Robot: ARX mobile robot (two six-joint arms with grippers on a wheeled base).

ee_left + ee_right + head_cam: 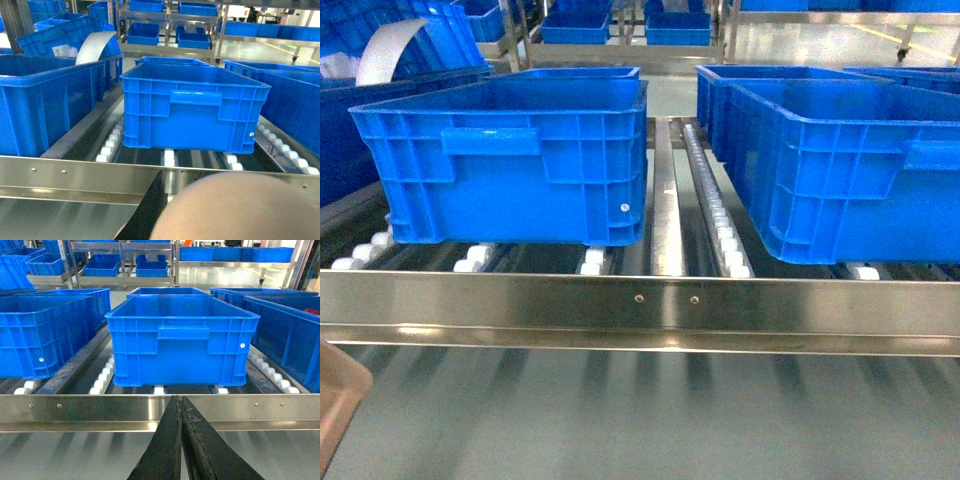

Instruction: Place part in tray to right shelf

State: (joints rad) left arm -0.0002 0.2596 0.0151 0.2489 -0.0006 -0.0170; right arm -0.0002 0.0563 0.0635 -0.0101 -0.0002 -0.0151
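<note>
My right hand [181,440] has its black fingers pressed together on nothing; my left hand's state I can't tell, since the pale pinkish-beige plastic scoop tray [235,207] blocks that wrist view, with only its corner in the head view. The small blue part isn't visible, possibly inside the tray. Looks like the approach step: next, carry the tray over the stainless-steel roller shelf's shiny front rail [640,300] and set it down between the big blue crates [510,160].

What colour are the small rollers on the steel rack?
White. The rollers on the rack show best in the head view.
</note>
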